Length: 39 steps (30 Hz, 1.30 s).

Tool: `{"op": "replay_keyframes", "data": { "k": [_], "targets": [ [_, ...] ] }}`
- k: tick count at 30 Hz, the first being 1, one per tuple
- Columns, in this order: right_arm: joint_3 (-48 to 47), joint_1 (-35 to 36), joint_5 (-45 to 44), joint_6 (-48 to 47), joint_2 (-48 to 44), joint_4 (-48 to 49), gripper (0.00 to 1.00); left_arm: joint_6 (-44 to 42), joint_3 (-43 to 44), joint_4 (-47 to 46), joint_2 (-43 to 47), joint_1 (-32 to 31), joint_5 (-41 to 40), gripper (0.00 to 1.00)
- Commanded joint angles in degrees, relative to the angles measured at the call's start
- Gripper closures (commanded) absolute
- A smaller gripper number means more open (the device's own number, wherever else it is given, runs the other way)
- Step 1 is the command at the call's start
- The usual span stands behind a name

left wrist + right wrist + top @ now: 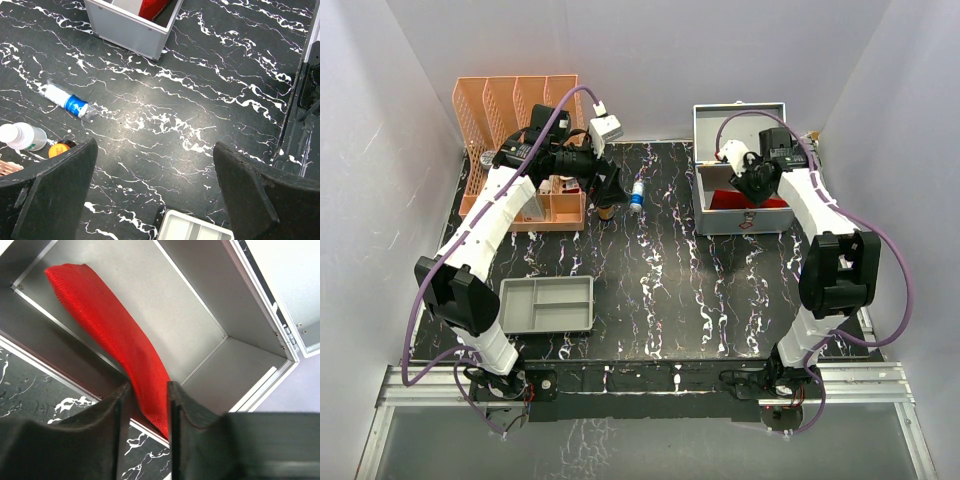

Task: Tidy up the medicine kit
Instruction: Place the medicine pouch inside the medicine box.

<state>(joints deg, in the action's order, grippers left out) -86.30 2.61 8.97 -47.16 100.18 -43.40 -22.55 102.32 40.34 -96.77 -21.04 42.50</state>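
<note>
While left tool point(155, 167) gapes, right tool point(148, 392) releases pouch point(102, 317).

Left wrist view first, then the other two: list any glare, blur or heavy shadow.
Left wrist: a soft glare patch on the table; the open left gripper has near-black, soft fingers, the tube is sharp. Right wrist: the right gripper, opening around the pouch, is dark and blurred; pouch and case evenly lit. Top external: even light, faint shadows only.
</note>
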Motion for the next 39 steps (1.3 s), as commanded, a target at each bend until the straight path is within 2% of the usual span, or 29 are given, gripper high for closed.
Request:
{"op": "replay_keyframes", "data": {
  "k": [1,6,13,15,28,32,39],
  "targets": [
    [1.37,-0.05,-2.69,1.60,-0.78,6.10,0.62,-0.82,2.00,0.50,0.99,0.48,2.66,0.01],
    [2.59,0.01,-4.80,2.90,-0.78,8.82,0.55,-0.92,2.37,0.79,0.71,0.59,3.03,0.01],
    [7.87,0.46,-8.59,4.45,-4.08,20.03,0.34,-1.16,2.93,1.23,0.13,0.68,3.54,0.01],
    [8.30,0.44,-8.63,5.00,-4.60,21.43,0.31,-1.19,3.09,1.37,-0.06,0.72,3.69,0.01],
    [10.15,0.38,-12.60,8.61,-7.49,31.22,0.25,-1.21,3.54,1.37,-0.55,0.80,3.67,0.01],
    [8.85,0.55,-13.29,13.66,-10.22,34.86,0.24,0.01,2.92,-0.07,-0.40,0.81,1.89,0.01],
    [0.33,0.66,-12.92,23.84,-11.39,29.43,0.25,4.75,-0.14,-4.48,0.34,0.79,-3.50,0.01]
  ]
}}
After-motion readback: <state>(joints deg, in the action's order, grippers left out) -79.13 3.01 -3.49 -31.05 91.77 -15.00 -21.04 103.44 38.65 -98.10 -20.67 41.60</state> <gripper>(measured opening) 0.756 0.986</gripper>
